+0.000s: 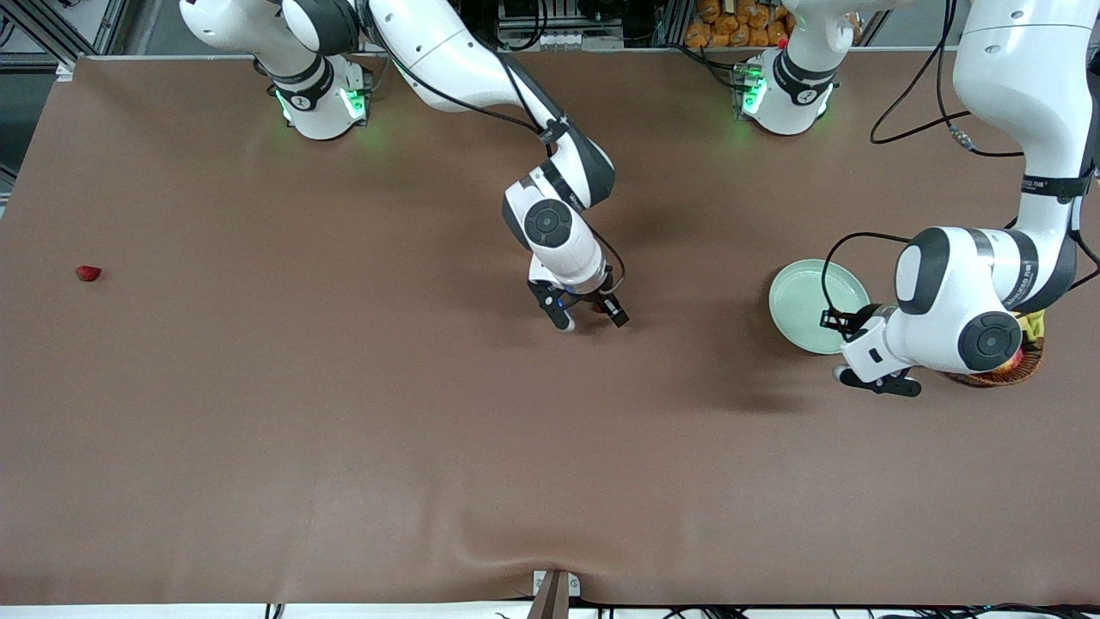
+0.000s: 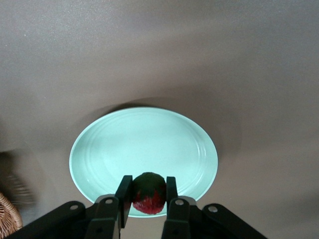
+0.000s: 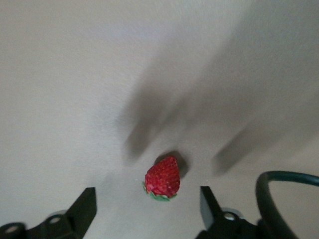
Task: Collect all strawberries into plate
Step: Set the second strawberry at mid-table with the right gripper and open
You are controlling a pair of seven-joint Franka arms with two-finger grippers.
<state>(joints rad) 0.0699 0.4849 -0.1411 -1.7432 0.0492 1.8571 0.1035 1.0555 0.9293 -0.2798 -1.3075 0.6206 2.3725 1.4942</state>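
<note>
My left gripper [image 1: 878, 381] [image 2: 148, 184] is shut on a strawberry [image 2: 148, 196], red with a dark green cap, and holds it over the pale mint-green plate [image 1: 786, 301] [image 2: 82, 149]. My right gripper [image 1: 590, 316] [image 3: 147, 195] is open, low over the middle of the table. A second strawberry [image 3: 163, 178] lies on the table between its fingers, touching neither. A third strawberry [image 1: 88, 273] lies alone toward the right arm's end of the table.
A brown wicker basket [image 1: 1023, 368] [image 2: 7, 215] of fruit stands beside the plate at the left arm's end, mostly hidden under the left arm. The brown mat [image 1: 344, 413] covers the whole table.
</note>
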